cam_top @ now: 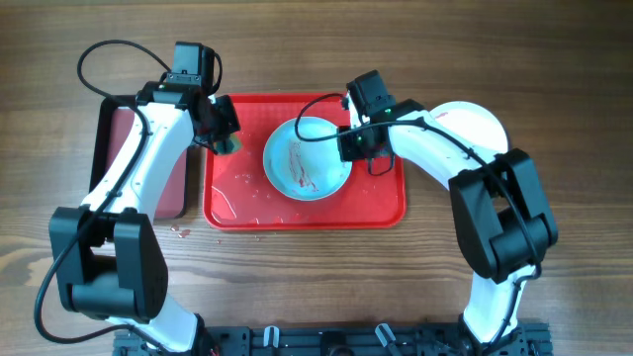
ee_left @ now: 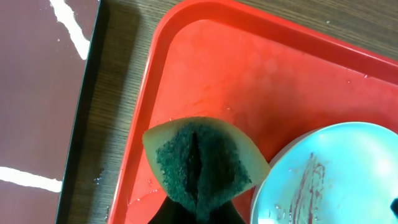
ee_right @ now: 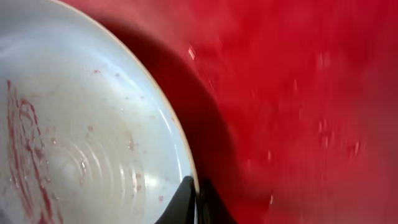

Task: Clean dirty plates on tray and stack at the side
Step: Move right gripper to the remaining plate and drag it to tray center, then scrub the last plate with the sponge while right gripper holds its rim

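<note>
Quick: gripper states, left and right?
Left gripper: shut on the folded green-and-yellow sponge.
Right gripper: shut on rim of the smeared pale mint-blue round plate.

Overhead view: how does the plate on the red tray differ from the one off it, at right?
The blue plate is pale blue with dark red smears; the white plate shows none on its visible part. The blue plate lies on the red tray, its rim held by the right gripper; the white plate sits off the tray, partly behind the right arm. Both are round.
</note>
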Robot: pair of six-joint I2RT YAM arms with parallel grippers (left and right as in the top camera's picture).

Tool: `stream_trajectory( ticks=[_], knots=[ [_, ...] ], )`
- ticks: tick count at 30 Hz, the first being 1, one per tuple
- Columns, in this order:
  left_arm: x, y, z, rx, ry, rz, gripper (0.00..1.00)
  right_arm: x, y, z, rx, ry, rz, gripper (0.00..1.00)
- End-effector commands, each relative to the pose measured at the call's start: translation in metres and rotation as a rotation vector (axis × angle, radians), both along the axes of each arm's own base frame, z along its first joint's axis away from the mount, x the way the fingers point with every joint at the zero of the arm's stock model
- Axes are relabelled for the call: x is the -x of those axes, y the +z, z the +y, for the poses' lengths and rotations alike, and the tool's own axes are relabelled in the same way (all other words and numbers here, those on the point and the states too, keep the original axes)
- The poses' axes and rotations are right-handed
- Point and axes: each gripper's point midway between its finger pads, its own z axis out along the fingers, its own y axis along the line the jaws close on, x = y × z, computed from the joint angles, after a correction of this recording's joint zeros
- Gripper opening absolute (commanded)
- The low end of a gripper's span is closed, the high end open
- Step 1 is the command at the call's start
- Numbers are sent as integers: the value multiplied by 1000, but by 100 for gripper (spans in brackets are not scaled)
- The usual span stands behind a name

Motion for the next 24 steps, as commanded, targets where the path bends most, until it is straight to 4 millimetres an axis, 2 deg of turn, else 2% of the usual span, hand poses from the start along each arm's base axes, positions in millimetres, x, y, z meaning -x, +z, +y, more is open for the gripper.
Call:
stream_trajectory(
  ticks=[1,2,3,5,7,10,15,20,24],
  knots=[
    [0,-3,-4,14,0,7,4,24,-12,-10,8,-239,168,4],
    [0,-3,-4,13,0,7,4,31,-12,-6,-17,-234,204,15],
    [0,-3,-4,14,1,7,4,33,-11,-3,-34,-218,215,37],
    [0,-3,-4,14,1,7,4,21,-9,2,-51,-170,154,44],
    [0,-3,-4,14,0,7,4,11,-6,7,-71,-137,104,41],
    [0,-3,-4,14,0,7,4,10,-9,5,-62,-134,92,4],
    [-1,-7,-19,14,-36,7,4,22,-21,0,-58,-200,139,4],
    [0,-32,-58,1,-152,35,4,26,-18,8,-99,-124,145,4],
    [5,-62,-85,-44,-403,68,4,25,-17,11,-110,-90,132,4]
  ],
)
